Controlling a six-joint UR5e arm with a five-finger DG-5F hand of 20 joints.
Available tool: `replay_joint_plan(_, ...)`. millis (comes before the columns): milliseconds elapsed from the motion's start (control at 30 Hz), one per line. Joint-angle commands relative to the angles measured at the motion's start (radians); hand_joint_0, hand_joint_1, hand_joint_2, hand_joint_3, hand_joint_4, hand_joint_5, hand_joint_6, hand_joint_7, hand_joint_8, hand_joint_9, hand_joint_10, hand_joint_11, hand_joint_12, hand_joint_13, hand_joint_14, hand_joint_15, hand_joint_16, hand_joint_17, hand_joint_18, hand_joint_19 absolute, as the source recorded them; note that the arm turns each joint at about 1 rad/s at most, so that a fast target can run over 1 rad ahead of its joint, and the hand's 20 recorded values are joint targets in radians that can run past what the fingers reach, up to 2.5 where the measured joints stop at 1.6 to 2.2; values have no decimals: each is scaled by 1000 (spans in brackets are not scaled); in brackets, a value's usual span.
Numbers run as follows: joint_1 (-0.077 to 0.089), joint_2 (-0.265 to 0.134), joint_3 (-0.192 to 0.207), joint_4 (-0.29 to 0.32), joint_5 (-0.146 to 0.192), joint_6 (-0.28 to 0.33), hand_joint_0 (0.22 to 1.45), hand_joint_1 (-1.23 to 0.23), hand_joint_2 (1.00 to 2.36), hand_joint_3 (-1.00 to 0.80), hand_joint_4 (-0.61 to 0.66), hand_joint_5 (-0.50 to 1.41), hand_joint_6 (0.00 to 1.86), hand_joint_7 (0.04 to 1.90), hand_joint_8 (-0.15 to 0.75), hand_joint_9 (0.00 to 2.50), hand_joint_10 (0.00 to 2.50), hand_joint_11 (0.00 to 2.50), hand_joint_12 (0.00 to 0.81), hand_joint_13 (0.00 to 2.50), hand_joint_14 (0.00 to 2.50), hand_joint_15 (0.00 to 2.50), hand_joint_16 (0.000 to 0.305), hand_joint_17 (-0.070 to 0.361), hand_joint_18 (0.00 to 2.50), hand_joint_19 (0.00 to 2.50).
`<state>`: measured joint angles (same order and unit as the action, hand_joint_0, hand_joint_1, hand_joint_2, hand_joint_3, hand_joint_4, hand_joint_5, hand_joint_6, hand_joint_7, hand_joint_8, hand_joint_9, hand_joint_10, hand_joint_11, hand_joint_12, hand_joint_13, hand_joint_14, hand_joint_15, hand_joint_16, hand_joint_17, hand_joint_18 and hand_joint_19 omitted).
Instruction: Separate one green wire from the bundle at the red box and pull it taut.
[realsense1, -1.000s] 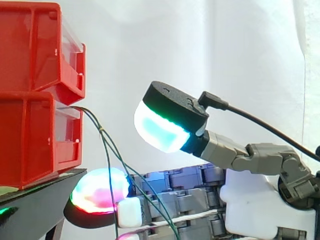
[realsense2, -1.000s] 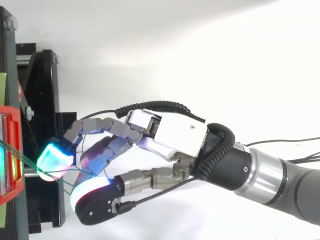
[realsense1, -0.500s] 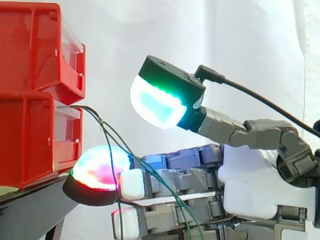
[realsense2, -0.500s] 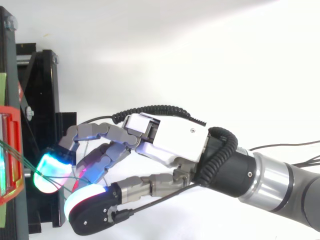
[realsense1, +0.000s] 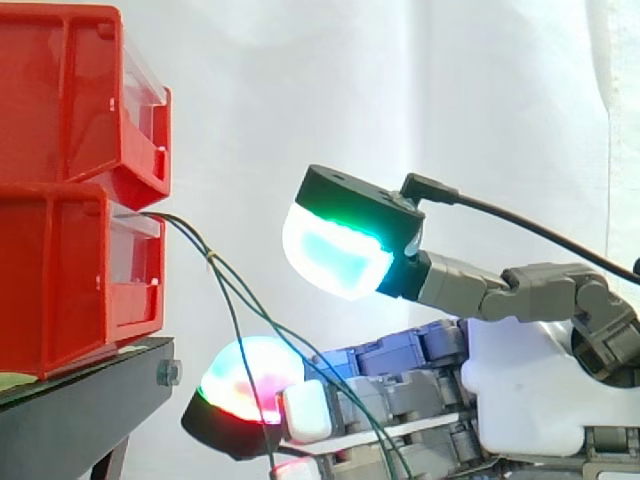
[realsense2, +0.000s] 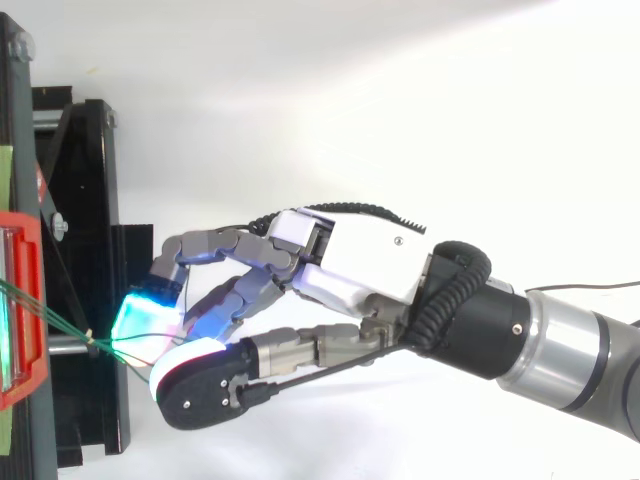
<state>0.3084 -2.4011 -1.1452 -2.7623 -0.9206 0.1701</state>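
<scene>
I am at the step of picking one wire out of the bunch, and I don't think that step is done yet. The thin green wires (realsense1: 185, 232) come out of the front of the lower red plastic box (realsense1: 70, 270), which sits on a black stand (realsense1: 90, 400) with another red box (realsense1: 70, 90) stacked on top. The wires run down and away from the box and meet at a small knot (realsense1: 210, 258). After the knot they fan out and drop in among my fingers. My robot hand (realsense1: 530, 385) is near the box but not touching it. It is spread open. The thumb with its blue-green glowing pad (realsense1: 335, 260) is lifted up, well apart from the fingers below. Those fingers reach forward and one has a pink and green glowing pad (realsense1: 250, 385). From above I see the wires (realsense2: 50, 315) cross from the box (realsense2: 20, 300) to my fingertips (realsense2: 145, 320). The part between the box and the knot looks fairly straight, and the loose ends past the knot hang down. More than one wire lies across my fingers, and I see none held tight. Next, I think I must bring the thumb down on just one wire, let the others slip off, and pull away from the box until that wire is straight.
</scene>
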Motion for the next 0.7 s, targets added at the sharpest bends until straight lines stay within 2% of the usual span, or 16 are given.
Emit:
replay_joint_plan(0, -5, 11, 2, -28, -1, 11, 600, -671, 1007, -425, 155, -77, 503, 1204, 198, 1120, 21, 566, 307, 985, 25, 627, 36, 81, 590, 500)
replay_joint_plan(33, -5, 28, 1, -46, -1, 5, 599, -671, 1006, -422, 164, -77, 503, 1205, 192, 1121, 19, 563, 308, 986, 25, 620, 36, 81, 589, 506)
replay_joint_plan(167, -3, 53, 2, -82, -1, -20, 599, -671, 1007, -421, 155, -75, 502, 1241, 194, 1121, 19, 563, 307, 984, 26, 628, 36, 81, 591, 507)
replay_joint_plan(400, 1, 53, 28, -82, 2, -53, 603, -680, 1008, -396, 131, -71, 501, 1311, 199, 1126, 21, 574, 309, 985, 25, 626, 36, 81, 596, 506)
replay_joint_plan(500, 1, 53, 33, -74, 6, -112, 606, -707, 1008, -389, 125, -70, 500, 1339, 198, 1116, 21, 583, 308, 984, 25, 621, 36, 81, 594, 506)
replay_joint_plan(667, 3, 51, 33, -54, 5, -149, 604, -750, 1008, -388, 110, -84, 541, 1286, 198, 1102, 19, 596, 308, 975, 23, 626, 36, 81, 590, 502)
